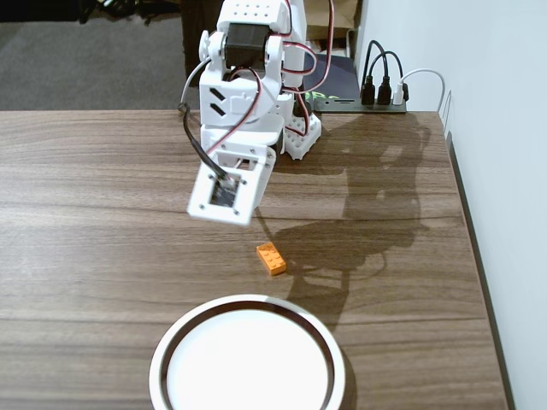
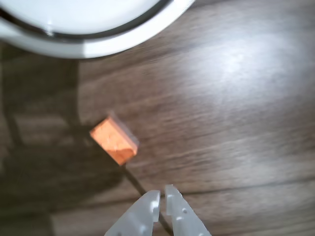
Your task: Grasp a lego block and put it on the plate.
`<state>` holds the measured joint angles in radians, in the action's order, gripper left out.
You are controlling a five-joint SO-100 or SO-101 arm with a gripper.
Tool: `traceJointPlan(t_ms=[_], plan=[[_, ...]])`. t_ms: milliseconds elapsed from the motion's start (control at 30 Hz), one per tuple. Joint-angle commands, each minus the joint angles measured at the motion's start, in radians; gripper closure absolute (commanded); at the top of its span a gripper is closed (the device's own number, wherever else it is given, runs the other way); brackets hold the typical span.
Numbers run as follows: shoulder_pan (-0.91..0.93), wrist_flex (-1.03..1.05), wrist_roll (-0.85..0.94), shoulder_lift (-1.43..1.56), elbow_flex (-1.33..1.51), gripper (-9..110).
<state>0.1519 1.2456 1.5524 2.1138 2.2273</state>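
- Tool (image 2: 162, 196) tips sit nearly together in the wrist view, clenched on nothing, hanging above the counter (image 1: 102, 213).
- Orange lego block (image 2: 114, 139) lies loose on the wood just ahead of the tips, between the tool and the plate (image 1: 248, 304), close to its rim but not on it.
- Step in hand looks like the approach, before any grasp.
- Next move calls for spreading the fingers, lining up over the block, then lowering around it.

Lego block (image 2: 114, 139) between plate (image 2: 123, 37) and fingers (image 2: 147, 206)
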Motion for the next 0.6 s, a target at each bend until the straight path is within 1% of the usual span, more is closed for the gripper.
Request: traceJointPlan(t_ms=[0, 167, 400, 500, 567], plan=[[-0.003, 0.006, 0.112, -0.035, -0.058, 101], [-0.017, 0.049, 0.229, -0.101, -0.095, 101], [-0.052, 0.089, 0.307, -0.15, -0.143, 100], [-0.074, 0.084, 0.31, -0.158, -0.156, 93], [-0.087, 0.084, 0.31, -0.167, -0.169, 85]])
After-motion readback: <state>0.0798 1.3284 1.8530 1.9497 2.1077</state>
